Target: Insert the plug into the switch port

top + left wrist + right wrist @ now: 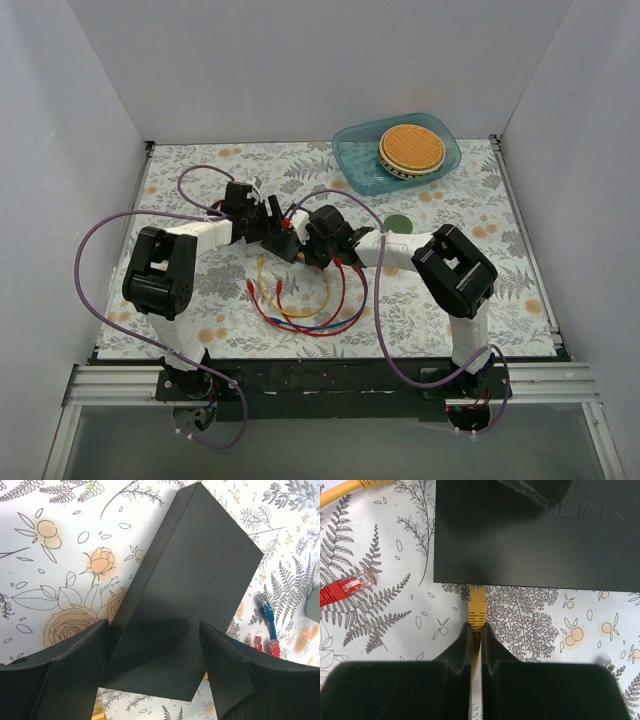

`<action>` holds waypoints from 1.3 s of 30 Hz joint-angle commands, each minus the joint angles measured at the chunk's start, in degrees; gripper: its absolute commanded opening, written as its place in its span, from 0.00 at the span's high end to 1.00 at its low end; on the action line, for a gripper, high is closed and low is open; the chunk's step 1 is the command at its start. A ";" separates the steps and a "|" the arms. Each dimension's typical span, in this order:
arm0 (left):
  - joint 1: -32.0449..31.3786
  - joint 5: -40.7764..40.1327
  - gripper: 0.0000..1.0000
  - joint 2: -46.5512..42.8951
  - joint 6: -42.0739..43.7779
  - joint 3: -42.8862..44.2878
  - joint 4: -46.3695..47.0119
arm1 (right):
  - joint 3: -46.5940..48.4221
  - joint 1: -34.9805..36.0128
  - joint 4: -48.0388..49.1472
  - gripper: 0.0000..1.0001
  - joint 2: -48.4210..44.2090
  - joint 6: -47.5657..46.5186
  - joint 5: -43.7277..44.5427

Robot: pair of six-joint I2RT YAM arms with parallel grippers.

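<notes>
The switch is a flat matte black box [530,535], also seen from above [286,244] and filling the left wrist view [185,595]. A yellow plug [477,607] points straight into its near edge, with the tip at the switch port [477,586]. How deep it sits I cannot tell. My right gripper [476,630] is shut on the yellow cable just behind the plug. My left gripper [155,660] straddles the box with jaws wide, one finger [227,665] overlapping the box's top. Whether the fingers press the box is unclear.
Loose red, yellow and blue cables [300,300] coil on the floral mat in front of the arms. A red plug [347,586] lies left of the yellow one; a blue plug [266,611] lies beside the box. A blue tray [352,150] holding an orange disc [412,147] sits back right.
</notes>
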 commanded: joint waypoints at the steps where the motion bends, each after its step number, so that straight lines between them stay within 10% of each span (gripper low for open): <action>1: -4.64 19.91 0.31 -0.69 -7.38 -4.09 -7.03 | 6.17 0.66 17.30 0.99 2.52 0.83 -1.98; 39: -4.99 12.00 0.24 -2.37 -7.66 1.25 -9.04 | 8.82 -0.39 9.65 0.95 2.26 -0.22 -5.14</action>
